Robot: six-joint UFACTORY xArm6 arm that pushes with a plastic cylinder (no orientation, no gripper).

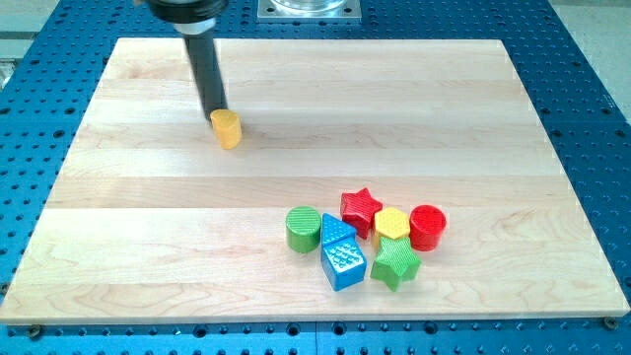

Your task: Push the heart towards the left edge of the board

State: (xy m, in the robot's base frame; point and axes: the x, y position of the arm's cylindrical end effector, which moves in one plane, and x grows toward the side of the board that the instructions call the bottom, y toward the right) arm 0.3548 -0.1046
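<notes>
A small yellow heart block [228, 129] lies on the wooden board [148, 227] in its upper left part. My tip [215, 110] is at the end of the dark rod, right at the heart's upper left side, touching or nearly touching it. The rod comes down from the view's top.
A cluster of blocks sits at the lower middle right: a green cylinder [303, 229], a blue block [341, 254], a red star [361, 209], a yellow hexagon [391, 225], a green star [395, 263] and a red cylinder [428, 227]. A blue perforated table [592, 79] surrounds the board.
</notes>
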